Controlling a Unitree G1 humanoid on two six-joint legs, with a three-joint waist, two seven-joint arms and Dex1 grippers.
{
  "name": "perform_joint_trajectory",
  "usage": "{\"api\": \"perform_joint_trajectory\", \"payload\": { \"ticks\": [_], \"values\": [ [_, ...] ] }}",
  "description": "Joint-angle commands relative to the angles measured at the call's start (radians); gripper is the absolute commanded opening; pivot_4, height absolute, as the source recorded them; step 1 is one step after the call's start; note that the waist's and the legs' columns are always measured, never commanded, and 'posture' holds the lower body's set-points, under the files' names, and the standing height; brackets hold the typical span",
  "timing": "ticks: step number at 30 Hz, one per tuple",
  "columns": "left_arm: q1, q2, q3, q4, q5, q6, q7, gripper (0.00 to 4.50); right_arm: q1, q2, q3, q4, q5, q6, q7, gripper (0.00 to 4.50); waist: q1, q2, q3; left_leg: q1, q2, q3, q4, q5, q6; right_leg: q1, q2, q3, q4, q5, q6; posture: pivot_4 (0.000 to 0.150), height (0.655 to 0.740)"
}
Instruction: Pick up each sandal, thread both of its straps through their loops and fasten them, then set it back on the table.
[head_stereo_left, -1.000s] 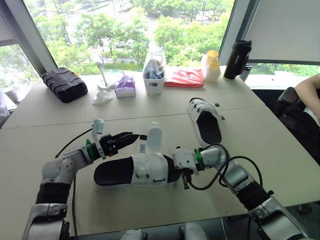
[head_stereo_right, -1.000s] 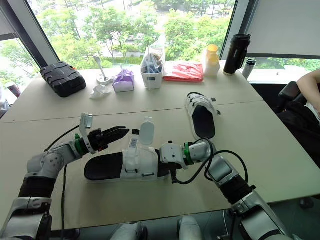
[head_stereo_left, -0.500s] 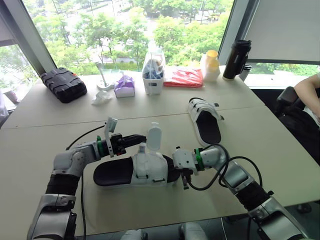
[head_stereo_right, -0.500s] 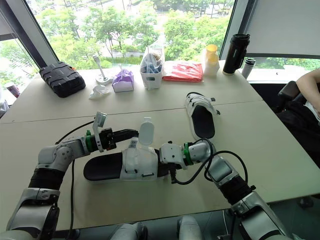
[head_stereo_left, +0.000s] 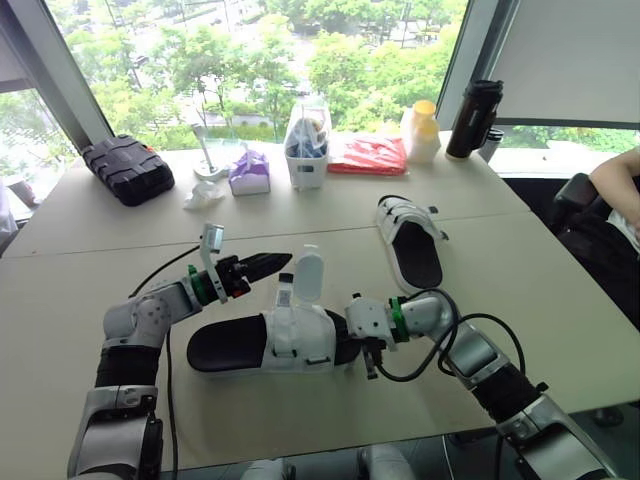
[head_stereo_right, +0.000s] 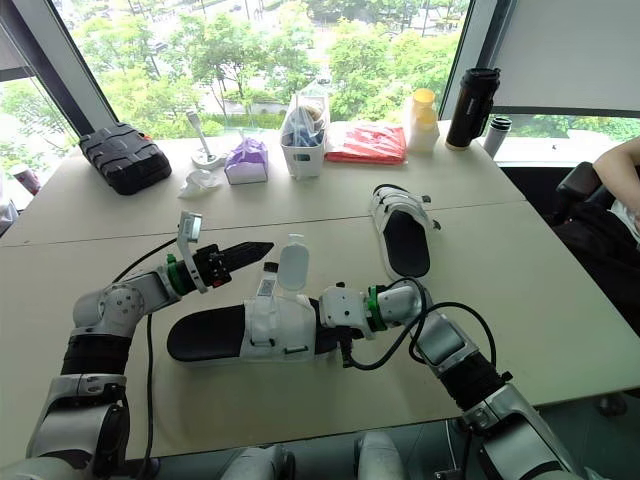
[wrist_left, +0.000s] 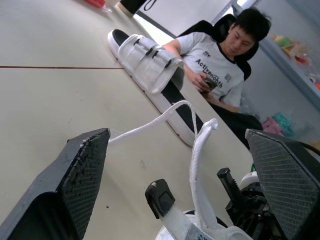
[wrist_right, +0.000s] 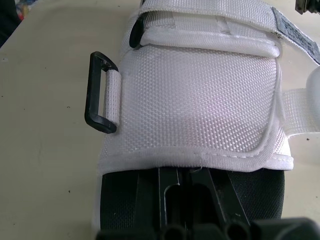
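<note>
Closing on the free strap: left claw (head_stereo_left: 286, 259) is sitting further forward than a second ago, and over the last half second it is lifting and tipping up toward the upright strap (head_stereo_left: 309, 272) of the near sandal (head_stereo_left: 270, 340). Its jaws are standing wide in the wrist view, with the strap lining up in the gap just ahead and nothing gripped yet. Right claw (head_stereo_left: 345, 328) is staying where it was, pressing on the sandal's end nearest it and pinning it flat on the worktop (head_stereo_left: 520, 280).

My read: we're still lining up for the strap grab and threading is not starting yet. Black loop (wrist_right: 97, 107) is sitting empty on the side of the upper away from the left claw. Far sandal (head_stereo_left: 410, 245) is lying well beyond the right claw, with its straps looking closed already.

Containers, all well beyond both claws at the window edge:
- White bin (head_stereo_left: 308, 165) is holding a clear bag of blue and white bits; can't tell what.
- Yellow-capped bottle (head_stereo_left: 422, 130) and black flask (head_stereo_left: 475, 120) are standing capped, contents hidden.
- Black case (head_stereo_left: 128, 170) is lying shut.
</note>
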Motion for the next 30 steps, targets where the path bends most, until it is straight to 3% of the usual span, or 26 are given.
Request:
{"api": "perform_joint_trajectory", "payload": {
  "ticks": [1,12,15,22,23,30],
  "values": [
    [0.016,0.010,-0.039,-0.032,0.039,-0.017,-0.018,4.42,0.021,-0.016,0.028,0.035,-0.055,0.021,0.001,0.00,0.000,0.000,0.000,0.000,0.000,0.000,0.000,0.000,0.000,0.000,0.000,0.000,0.000,0.000,0.000,0.150,0.7400],
    [0.013,-0.020,-0.068,0.011,0.089,-0.019,-0.018,4.42,0.032,-0.025,0.025,0.025,-0.057,0.026,-0.003,0.00,0.000,0.000,0.000,0.000,0.000,0.000,0.000,0.000,0.000,0.000,0.000,0.000,0.000,0.000,0.000,0.150,0.7400],
    [0.010,-0.026,-0.067,0.018,0.097,-0.019,-0.017,3.70,0.033,-0.026,0.026,0.025,-0.059,0.025,-0.005,0.00,0.001,0.000,0.000,0.000,0.000,0.000,0.000,0.000,0.000,0.000,0.000,0.000,0.000,0.000,0.000,0.150,0.7400],
    [0.017,-0.029,-0.007,0.010,0.054,0.012,-0.008,0.39,0.033,-0.026,0.025,0.028,-0.061,0.022,-0.007,0.00,0.001,0.000,0.000,0.000,0.000,0.000,0.000,0.000,0.000,0.000,0.000,0.000,0.000,0.000,0.000,0.150,0.7400],
    [0.018,-0.029,0.000,0.008,0.048,0.017,-0.008,0.08,0.033,-0.026,0.025,0.029,-0.061,0.022,-0.008,0.00,0.001,0.000,0.000,0.000,0.000,0.000,0.000,0.000,0.000,0.000,0.000,0.000,0.000,0.000,0.000,0.150,0.7400],
    [0.046,-0.035,0.068,-0.039,-0.030,0.082,0.025,0.08,0.028,-0.025,0.027,0.033,-0.060,0.022,-0.003,0.00,0.000,0.000,0.000,0.000,0.000,0.000,0.000,0.000,0.000,0.000,0.000,0.000,0.000,0.000,0.000,0.150,0.7400]
  ]
}}
